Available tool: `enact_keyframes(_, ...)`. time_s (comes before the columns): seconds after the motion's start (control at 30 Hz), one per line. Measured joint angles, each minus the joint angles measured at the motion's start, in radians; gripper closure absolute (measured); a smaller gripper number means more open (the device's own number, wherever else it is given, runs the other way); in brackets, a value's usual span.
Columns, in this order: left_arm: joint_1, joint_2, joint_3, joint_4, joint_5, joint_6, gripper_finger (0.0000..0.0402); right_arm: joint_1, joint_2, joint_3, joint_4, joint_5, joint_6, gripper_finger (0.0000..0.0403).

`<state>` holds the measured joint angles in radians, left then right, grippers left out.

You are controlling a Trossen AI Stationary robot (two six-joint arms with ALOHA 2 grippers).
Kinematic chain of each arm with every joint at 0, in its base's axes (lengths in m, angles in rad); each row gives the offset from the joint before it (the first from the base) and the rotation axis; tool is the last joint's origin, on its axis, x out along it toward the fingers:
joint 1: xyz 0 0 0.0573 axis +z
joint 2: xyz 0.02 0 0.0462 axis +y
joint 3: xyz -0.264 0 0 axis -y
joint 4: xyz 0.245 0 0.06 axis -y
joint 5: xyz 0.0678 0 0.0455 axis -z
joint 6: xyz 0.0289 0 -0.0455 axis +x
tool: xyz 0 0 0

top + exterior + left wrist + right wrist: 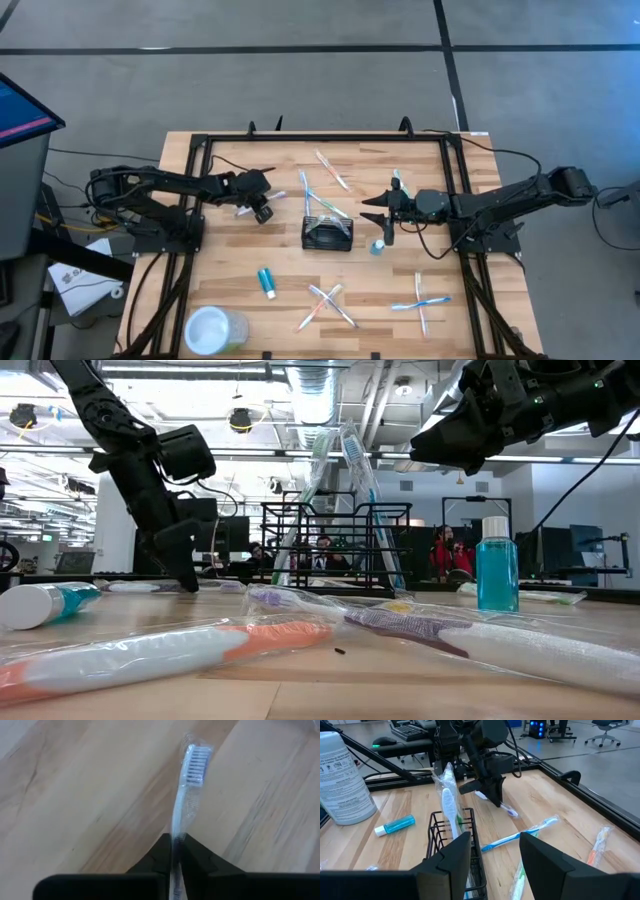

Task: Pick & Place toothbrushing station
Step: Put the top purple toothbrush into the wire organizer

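Pale wooden planks make up the table (230,290), ringed by a black frame. Near its front edge lie a large round white canister (213,329) at the left corner, a small teal tube (267,282), and crossed wrapped toothbrushes (326,304). At the table's middle stands the small black wire-mesh caddy (327,236) with wrapped toothbrushes leaning upright in it. Just right of it stands a little bottle of blue mouthwash (377,246). The right gripper (384,212) hovers above that spot, fingers spread with nothing between them. Left of the caddy, the left gripper (262,212) reaches down to the table, fingers pinching a wrapped white toothbrush with blue bristles (187,790) by its handle.
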<state>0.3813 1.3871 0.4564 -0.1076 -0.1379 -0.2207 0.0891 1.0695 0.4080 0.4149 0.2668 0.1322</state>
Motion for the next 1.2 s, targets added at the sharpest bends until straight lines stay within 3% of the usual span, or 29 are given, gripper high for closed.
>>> enact_keyframes(0.17, -0.011, -0.059, -0.004, -0.02, 0.014, -0.058, 0.0395, 0.0, 0.0, 0.0, -0.001, 0.0, 0.0, 0.0242)
enact_keyframes(0.37, -0.055, -0.227, -0.003, -0.009, 0.014, -0.098, 0.0401, 0.002, 0.0, 0.0, -0.001, -0.004, 0.0, 0.0242)
enact_keyframes(0.73, -0.213, -0.496, -0.003, 0.026, -0.037, -0.138, 0.0401, 0.002, 0.0, 0.0, 0.017, -0.007, 0.018, 0.0242)
enact_keyframes(0.93, -0.305, -0.518, -0.002, 0.201, -0.058, -0.126, 0.0401, 0.023, 0.001, 0.0, 0.051, -0.008, 0.019, 0.0242)
enact_keyframes(1.2, -0.399, -0.449, -0.001, 0.505, -0.061, -0.087, 0.0401, 0.062, 0.001, 0.0, 0.153, -0.01, 0.014, 0.0242)
